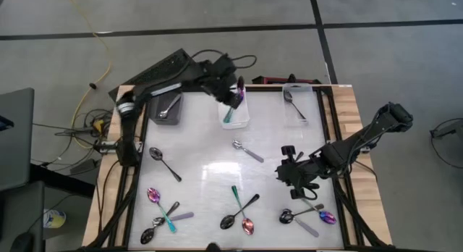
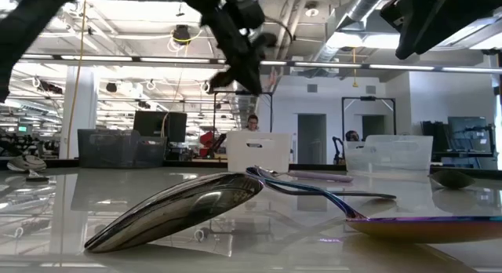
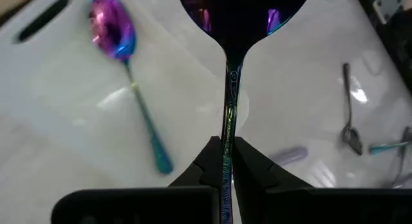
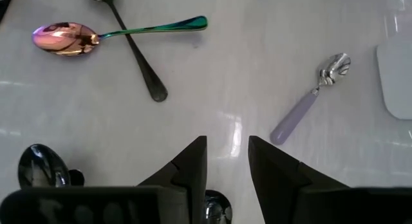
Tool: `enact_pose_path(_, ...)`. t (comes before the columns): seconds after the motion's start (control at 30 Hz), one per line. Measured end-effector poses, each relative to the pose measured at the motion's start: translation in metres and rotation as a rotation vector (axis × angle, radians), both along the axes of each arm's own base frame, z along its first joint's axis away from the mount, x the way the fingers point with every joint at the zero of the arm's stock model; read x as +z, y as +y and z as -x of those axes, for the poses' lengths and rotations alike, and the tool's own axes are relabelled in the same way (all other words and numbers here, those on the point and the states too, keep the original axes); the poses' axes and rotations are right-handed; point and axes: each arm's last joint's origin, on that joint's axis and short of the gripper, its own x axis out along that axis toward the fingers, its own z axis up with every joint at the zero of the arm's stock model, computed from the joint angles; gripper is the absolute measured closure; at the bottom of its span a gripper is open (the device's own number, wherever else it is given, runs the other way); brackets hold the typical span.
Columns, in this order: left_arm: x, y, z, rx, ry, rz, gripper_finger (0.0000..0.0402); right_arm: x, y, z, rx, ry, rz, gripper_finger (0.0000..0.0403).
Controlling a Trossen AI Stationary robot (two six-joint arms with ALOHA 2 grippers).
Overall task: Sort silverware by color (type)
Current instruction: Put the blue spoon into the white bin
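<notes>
Iridescent spoon (image 3: 226,121) pinched by handle in left gripper (image 3: 225,161), jaws clamped tight, over middle bin (image 1: 235,113). Second iridescent spoon (image 3: 122,69) lies inside. Right gripper (image 4: 226,161) half open, empty, above table (image 1: 210,169).

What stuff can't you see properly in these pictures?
- Left wrist view: the held spoon's bowl is cut off by the picture edge.
- High view: the middle bin's contents, partly hidden by the left gripper.
- Low view: the middle bin's contents, blocked by its wall.
</notes>
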Motion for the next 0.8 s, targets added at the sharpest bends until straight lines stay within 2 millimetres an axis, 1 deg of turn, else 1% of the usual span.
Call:
enact_pose_path(0.07,-0.010,0.018,-0.010,-0.001,-0.009,0.063,0.0401,0.000,-0.001,0.000,-0.003,0.008,0.004,0.0266)
enact_pose_path(0.13,-0.018,0.032,-0.017,0.009,0.009,0.087,0.0401,-0.001,-0.002,0.001,-0.002,0.022,0.012,0.0266)
enact_pose_path(0.27,-0.027,0.049,-0.022,0.034,0.090,0.103,0.0401,-0.002,-0.002,0.003,-0.002,0.040,0.020,0.0266)
enact_pose_path(0.4,-0.041,0.052,-0.025,0.053,0.190,0.118,0.0401,-0.002,-0.001,0.003,0.003,0.040,0.021,0.0266)
enact_pose_path(0.5,-0.049,0.050,-0.028,0.047,0.200,0.154,0.0399,-0.002,0.000,0.004,0.034,0.042,0.038,0.0266)
enact_pose_path(0.57,-0.053,0.047,-0.030,0.047,0.213,0.150,0.0395,-0.002,0.000,0.004,0.051,0.042,0.050,0.0266)
enact_pose_path(0.7,-0.055,0.048,-0.028,0.078,0.253,0.104,0.0393,-0.002,-0.001,0.003,0.059,0.039,0.056,0.0266)
enact_pose_path(0.8,-0.054,0.049,-0.029,0.090,0.246,0.095,0.0392,-0.002,-0.001,0.003,0.050,0.039,0.049,0.0266)
